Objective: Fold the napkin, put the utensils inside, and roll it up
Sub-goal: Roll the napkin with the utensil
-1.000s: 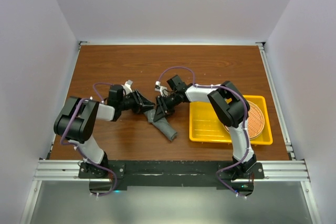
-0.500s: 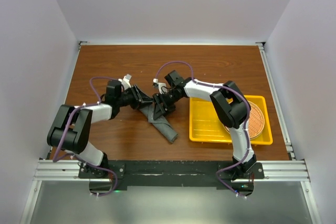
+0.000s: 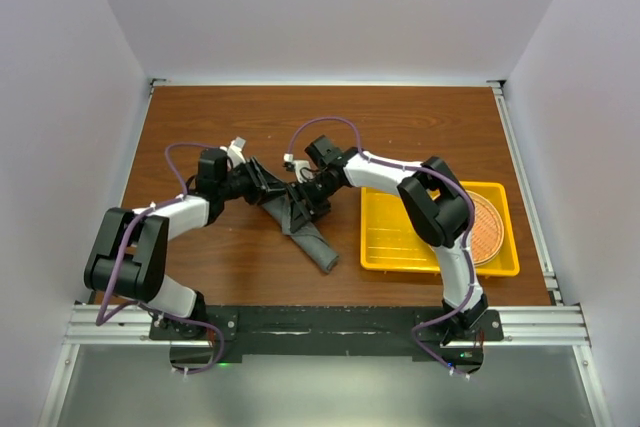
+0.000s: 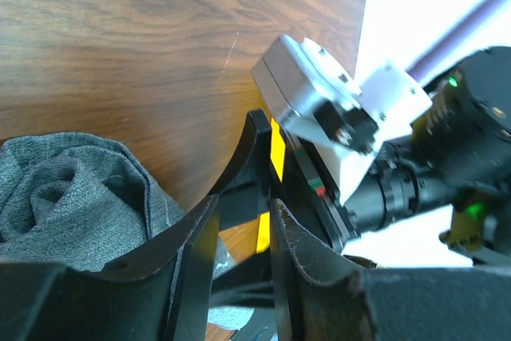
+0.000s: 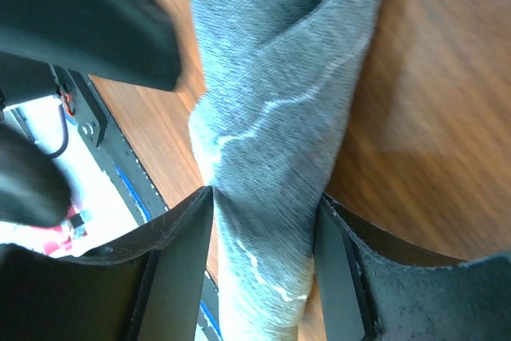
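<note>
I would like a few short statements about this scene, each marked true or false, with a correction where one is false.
1. The napkin is rolled up and lies on the wooden table. True.
2. The round woven mat lies on the bare table. False: it lies in the yellow tray.
3. The right fingers stand on either side of the napkin. True.
4. The left gripper hangs over the yellow tray. False: it is at the far end of the napkin, to the left of the tray.
</note>
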`<state>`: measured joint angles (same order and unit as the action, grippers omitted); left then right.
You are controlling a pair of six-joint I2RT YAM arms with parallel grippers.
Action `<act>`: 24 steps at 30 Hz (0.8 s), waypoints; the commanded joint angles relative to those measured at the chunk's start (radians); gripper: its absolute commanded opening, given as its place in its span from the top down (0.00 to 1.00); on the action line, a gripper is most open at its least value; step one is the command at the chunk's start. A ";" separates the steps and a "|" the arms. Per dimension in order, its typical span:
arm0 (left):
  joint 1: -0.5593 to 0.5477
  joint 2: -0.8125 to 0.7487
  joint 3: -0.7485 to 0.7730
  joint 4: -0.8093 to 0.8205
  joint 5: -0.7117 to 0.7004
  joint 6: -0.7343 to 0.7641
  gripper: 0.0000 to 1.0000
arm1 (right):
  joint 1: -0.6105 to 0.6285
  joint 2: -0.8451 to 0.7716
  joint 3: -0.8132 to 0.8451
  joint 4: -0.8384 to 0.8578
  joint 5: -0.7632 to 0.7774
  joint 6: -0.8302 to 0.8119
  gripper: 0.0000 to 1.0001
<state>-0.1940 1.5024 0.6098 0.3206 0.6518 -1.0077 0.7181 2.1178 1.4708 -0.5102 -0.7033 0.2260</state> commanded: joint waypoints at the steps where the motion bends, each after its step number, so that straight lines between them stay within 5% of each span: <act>1: 0.010 -0.028 0.015 -0.009 -0.003 0.017 0.64 | 0.017 -0.054 0.063 -0.030 0.024 -0.016 0.45; 24: 0.038 -0.064 0.010 -0.123 -0.015 0.055 0.64 | 0.047 -0.082 0.117 -0.088 0.050 -0.016 0.46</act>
<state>-0.1638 1.4490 0.6075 0.1780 0.5991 -0.9794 0.7540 2.1117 1.5585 -0.5846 -0.6628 0.2012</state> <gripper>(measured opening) 0.364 0.531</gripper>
